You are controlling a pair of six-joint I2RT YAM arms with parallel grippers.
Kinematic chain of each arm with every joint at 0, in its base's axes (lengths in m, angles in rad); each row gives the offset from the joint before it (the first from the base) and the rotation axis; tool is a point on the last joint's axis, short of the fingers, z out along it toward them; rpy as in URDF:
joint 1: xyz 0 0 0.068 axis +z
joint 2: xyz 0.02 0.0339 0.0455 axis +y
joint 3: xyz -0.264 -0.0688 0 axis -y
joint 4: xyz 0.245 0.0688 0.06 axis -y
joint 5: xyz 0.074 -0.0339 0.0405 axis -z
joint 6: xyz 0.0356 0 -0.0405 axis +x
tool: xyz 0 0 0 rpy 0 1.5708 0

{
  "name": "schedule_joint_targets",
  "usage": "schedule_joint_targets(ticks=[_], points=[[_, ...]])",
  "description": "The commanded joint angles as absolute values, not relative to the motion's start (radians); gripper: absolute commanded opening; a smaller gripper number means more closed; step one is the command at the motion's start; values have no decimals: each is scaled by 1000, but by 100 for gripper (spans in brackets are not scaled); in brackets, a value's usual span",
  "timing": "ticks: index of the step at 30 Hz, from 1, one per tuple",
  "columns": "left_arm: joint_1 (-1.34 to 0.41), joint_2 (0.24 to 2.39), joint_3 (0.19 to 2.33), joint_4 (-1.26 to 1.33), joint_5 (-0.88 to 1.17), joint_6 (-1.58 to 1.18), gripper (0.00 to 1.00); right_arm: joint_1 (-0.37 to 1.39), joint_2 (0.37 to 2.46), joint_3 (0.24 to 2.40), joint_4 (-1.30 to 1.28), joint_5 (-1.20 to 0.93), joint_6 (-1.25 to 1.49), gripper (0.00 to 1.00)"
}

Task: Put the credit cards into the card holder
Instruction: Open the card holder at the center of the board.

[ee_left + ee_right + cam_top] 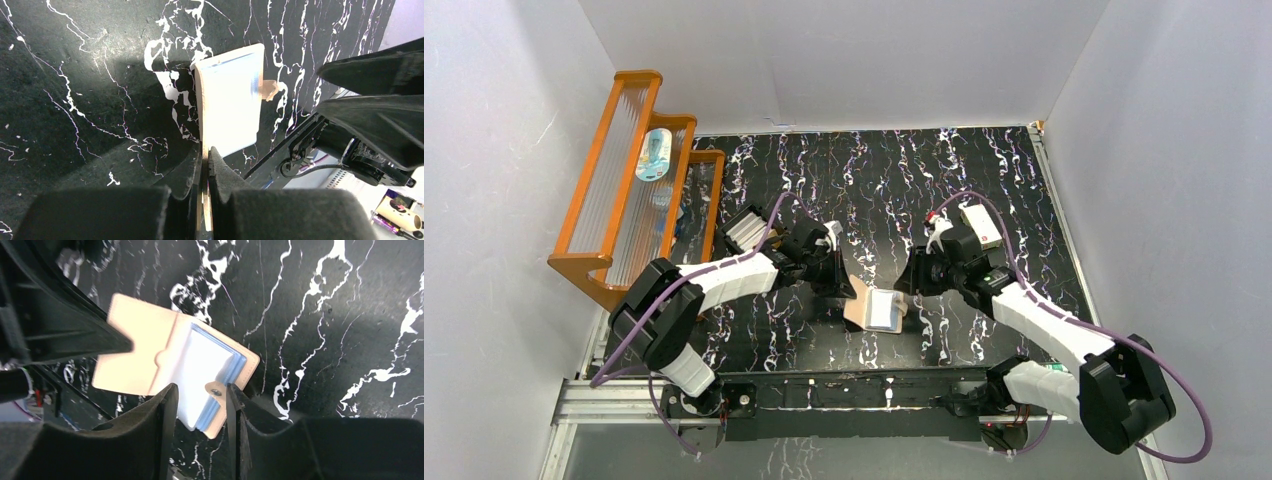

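Left wrist reveals left pincer point(205, 154) clamping card holder point(227, 110).

The card holder point(135, 350) is pale tan, its inner sleeves point(202, 367) whitish with light-blue edges. The table point(864, 180) is black with white marble-like veins. The rack point(614, 190) is orange.

Black marbled table point(864, 180) holds orange rack point(619, 190), white box point(980, 224), open card holder point(884, 310).

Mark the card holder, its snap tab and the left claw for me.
card holder point(879, 310), top view, on its inner sleeves.
snap tab point(216, 391), right wrist view, on its stud.
left claw point(205, 156), left wrist view, between the fingertips.
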State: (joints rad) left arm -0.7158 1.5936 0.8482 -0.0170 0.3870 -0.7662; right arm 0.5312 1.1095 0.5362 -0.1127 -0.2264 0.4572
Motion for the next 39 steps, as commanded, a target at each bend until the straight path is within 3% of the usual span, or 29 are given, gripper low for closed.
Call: schedule_joint_targets(ticks=[1, 9, 25, 33, 39], points=[[-722, 1519, 838, -41, 353, -777, 0, 532, 1049, 645, -219, -208, 566, 49], [-732, 1438, 755, -94, 221, -813, 0, 574, 1071, 625, -135, -236, 719, 62], [-756, 1417, 690, -153, 143, -822, 2, 727, 1184, 543, 35, -215, 845, 62], [-767, 1422, 673, -163, 118, -820, 2, 742, 1201, 530, 44, -207, 846, 53], [-774, 1425, 664, -162, 110, -828, 2, 750, 1206, 513, 12, -192, 879, 62]])
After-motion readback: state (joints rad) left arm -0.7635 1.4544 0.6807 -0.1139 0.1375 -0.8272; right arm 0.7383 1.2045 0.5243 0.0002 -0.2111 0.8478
